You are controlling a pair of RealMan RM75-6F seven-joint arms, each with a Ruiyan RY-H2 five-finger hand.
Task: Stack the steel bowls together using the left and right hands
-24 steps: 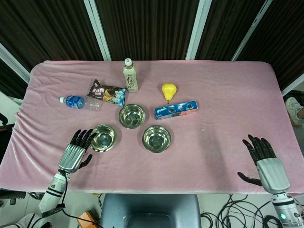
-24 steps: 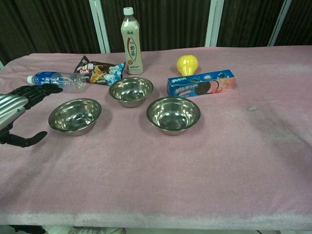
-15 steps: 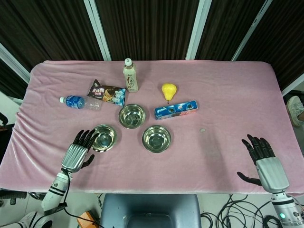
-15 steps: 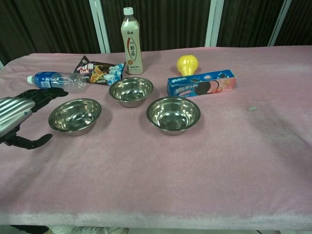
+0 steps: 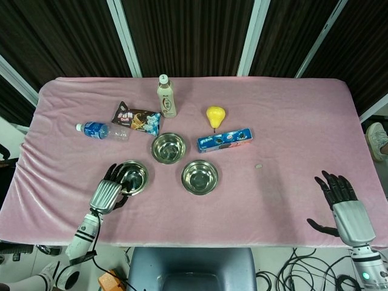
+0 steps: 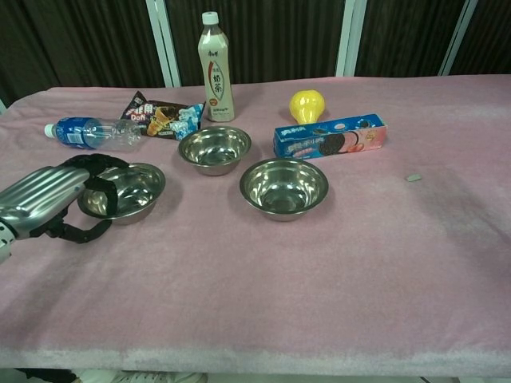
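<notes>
Three steel bowls stand apart on the pink cloth: a left bowl (image 5: pixel 137 176) (image 6: pixel 136 185), a back bowl (image 5: pixel 168 148) (image 6: pixel 214 148) and a right bowl (image 5: pixel 200 177) (image 6: pixel 284 187). My left hand (image 5: pixel 109 191) (image 6: pixel 56 199) is at the left bowl's near-left side. Its fingers (image 6: pixel 102 185) hook over the rim into the bowl, while the thumb is against the outside, at the rim. The bowl still sits flat. My right hand (image 5: pixel 343 208) hovers spread and empty at the table's front right corner, seen only in the head view.
Behind the bowls stand a milk tea bottle (image 5: pixel 166 97), a lying water bottle (image 5: pixel 100 130), a snack bag (image 5: pixel 137 119), a yellow pear (image 5: pixel 215 115) and a blue cookie box (image 5: pixel 225 139). A small scrap (image 5: pixel 259 165) lies right of the bowls.
My left hand has moved right and forward onto the left bowl, its fingers now over the rim. My right hand has drifted slightly to the right.
</notes>
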